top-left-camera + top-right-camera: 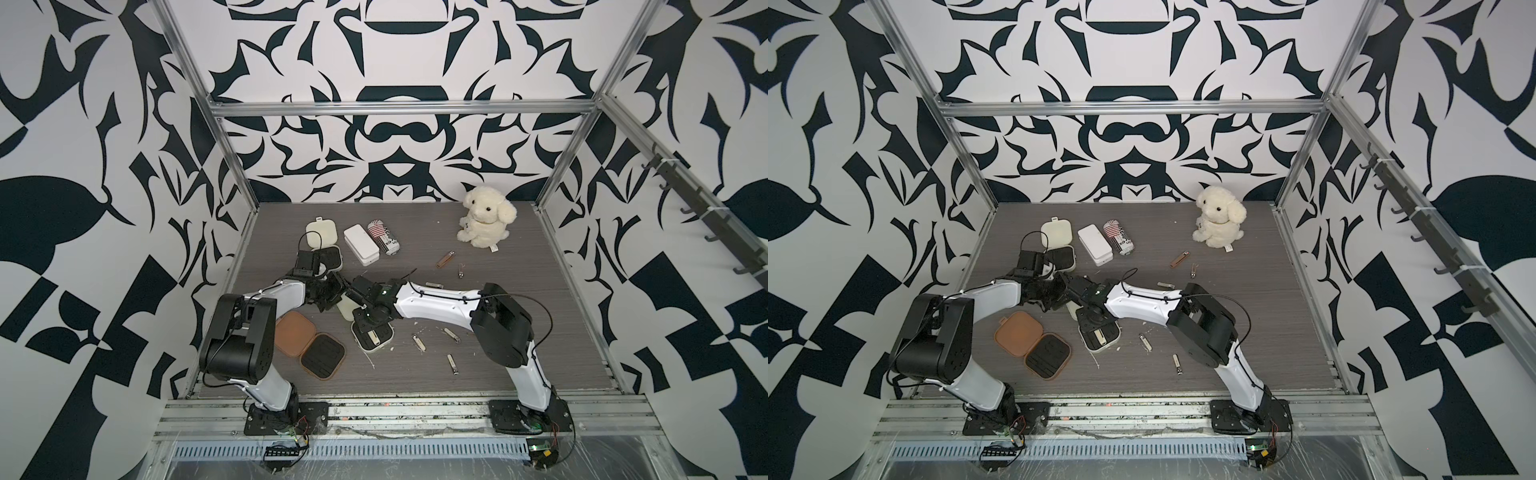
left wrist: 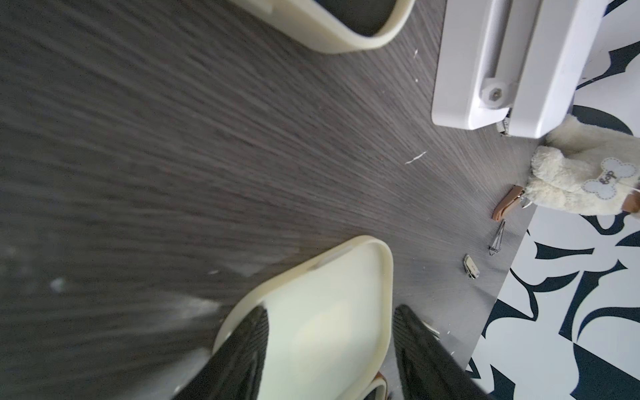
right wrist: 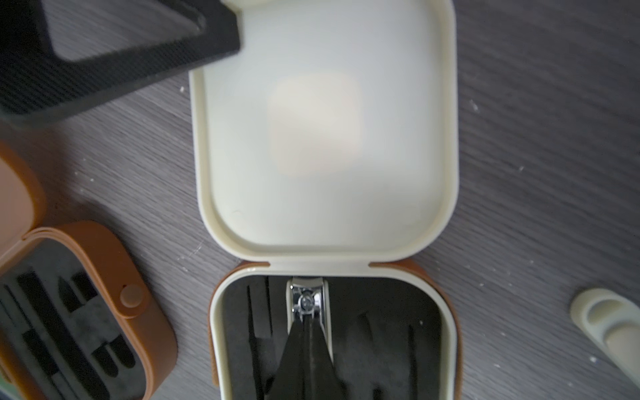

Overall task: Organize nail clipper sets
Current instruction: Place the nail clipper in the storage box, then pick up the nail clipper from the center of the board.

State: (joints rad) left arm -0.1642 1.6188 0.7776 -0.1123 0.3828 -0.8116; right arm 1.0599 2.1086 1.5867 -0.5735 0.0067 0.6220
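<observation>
The right gripper (image 3: 304,327) filled the lower centre of its wrist view. Its fingertips were pressed together with no gap and touched the silver clipper (image 3: 306,301), which lay in the middle slot of a cream case (image 3: 448,332) lined with black foam. Whether it pinched the clipper was unclear. The pale lid (image 3: 325,138) lay open above, its corner caught between the widely parted fingers of the left gripper (image 2: 329,311). A tan-brown case (image 3: 114,263) lay open at lower left.

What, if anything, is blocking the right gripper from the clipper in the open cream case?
Nothing visible. The right gripper is shut with its tips on the clipper in the cream case's slot.
</observation>
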